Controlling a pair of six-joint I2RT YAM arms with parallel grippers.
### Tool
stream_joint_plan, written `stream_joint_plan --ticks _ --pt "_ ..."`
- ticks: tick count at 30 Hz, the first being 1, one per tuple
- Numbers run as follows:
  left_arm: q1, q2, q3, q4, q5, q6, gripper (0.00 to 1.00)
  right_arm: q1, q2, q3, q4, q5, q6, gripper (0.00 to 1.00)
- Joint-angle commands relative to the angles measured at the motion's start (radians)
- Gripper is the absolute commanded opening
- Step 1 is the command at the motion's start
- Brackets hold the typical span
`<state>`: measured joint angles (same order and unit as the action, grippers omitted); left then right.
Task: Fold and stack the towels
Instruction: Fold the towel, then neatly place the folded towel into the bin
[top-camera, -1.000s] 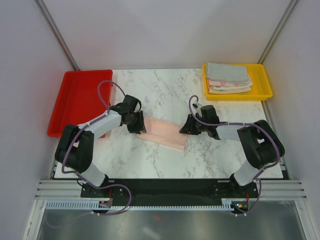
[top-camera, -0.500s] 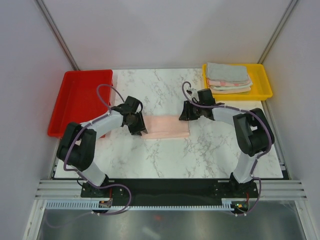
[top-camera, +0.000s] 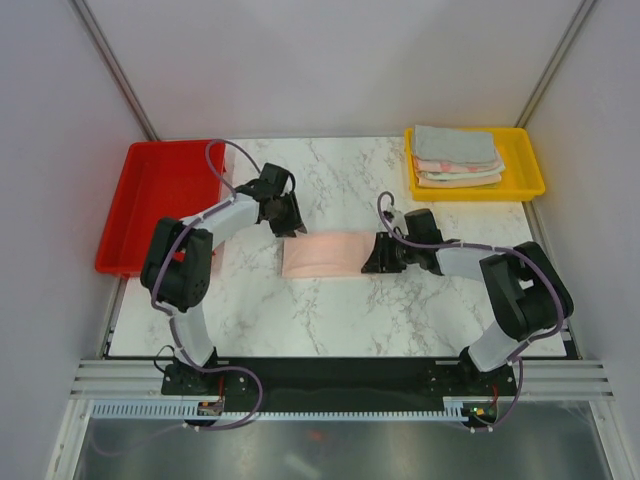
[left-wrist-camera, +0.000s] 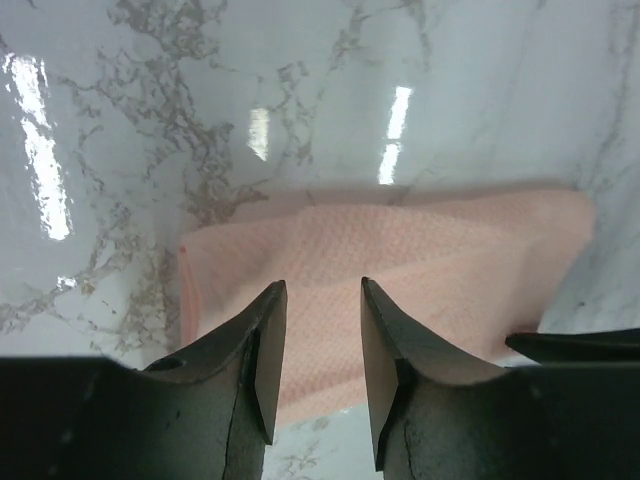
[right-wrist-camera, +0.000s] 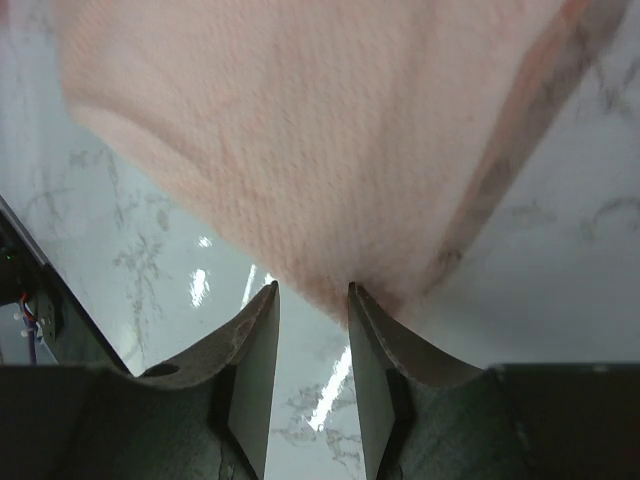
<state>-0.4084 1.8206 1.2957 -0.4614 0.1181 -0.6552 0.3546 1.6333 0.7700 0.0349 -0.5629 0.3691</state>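
Note:
A pink towel (top-camera: 328, 255) lies folded flat in the middle of the marble table. My left gripper (top-camera: 293, 225) hovers at its far left corner, open, with nothing between its fingers. In the left wrist view the towel (left-wrist-camera: 420, 250) lies under and beyond the left gripper (left-wrist-camera: 318, 285). My right gripper (top-camera: 370, 262) sits at the towel's right edge, open. In the right wrist view a corner of the towel (right-wrist-camera: 300, 130) reaches the tips of the right gripper (right-wrist-camera: 312, 288) but is not pinched. A stack of folded towels (top-camera: 455, 155) rests in the yellow tray (top-camera: 527, 178).
A red tray (top-camera: 150, 200) sits at the table's left edge, close behind my left arm. The yellow tray stands at the back right corner. White walls close in the table on three sides.
The towel was stretched between both grippers and now lies flat and folded. The left gripper has moved toward the back and slightly right. The right gripper has opened slightly at the towel's right edge.

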Motion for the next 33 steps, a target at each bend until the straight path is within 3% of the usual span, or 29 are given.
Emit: stream_joint_plan --ticks 1,5,11,16,20,25,29,33 --pt "0.034 0.075 0.027 0.029 0.015 0.049 0.42 -0.002 0.0 -0.135 0.212 -0.002 0.079 0.42" --pt "0.065 0.109 0.033 0.055 0.02 0.054 0.42 0.0 0.019 -0.222 0.313 0.04 0.096 0.41" --pt "0.117 0.132 0.042 0.084 0.017 0.065 0.42 0.0 0.002 -0.242 0.306 0.078 0.068 0.42" --pt "0.138 0.144 0.059 0.132 0.179 0.089 0.42 0.001 0.016 -0.235 0.306 0.075 0.068 0.41" --pt "0.138 0.074 0.051 0.135 0.224 0.111 0.43 0.007 -0.027 -0.192 0.245 0.012 0.086 0.43" --pt "0.138 -0.038 0.082 0.021 0.128 0.179 0.44 0.007 -0.116 -0.074 0.103 -0.018 0.114 0.53" --pt "0.137 -0.11 0.033 -0.017 0.084 0.198 0.45 0.009 -0.145 -0.023 0.024 0.084 0.117 0.6" --pt "0.132 -0.141 -0.032 -0.016 0.162 0.172 0.44 0.006 -0.086 0.055 -0.069 0.213 0.048 0.7"
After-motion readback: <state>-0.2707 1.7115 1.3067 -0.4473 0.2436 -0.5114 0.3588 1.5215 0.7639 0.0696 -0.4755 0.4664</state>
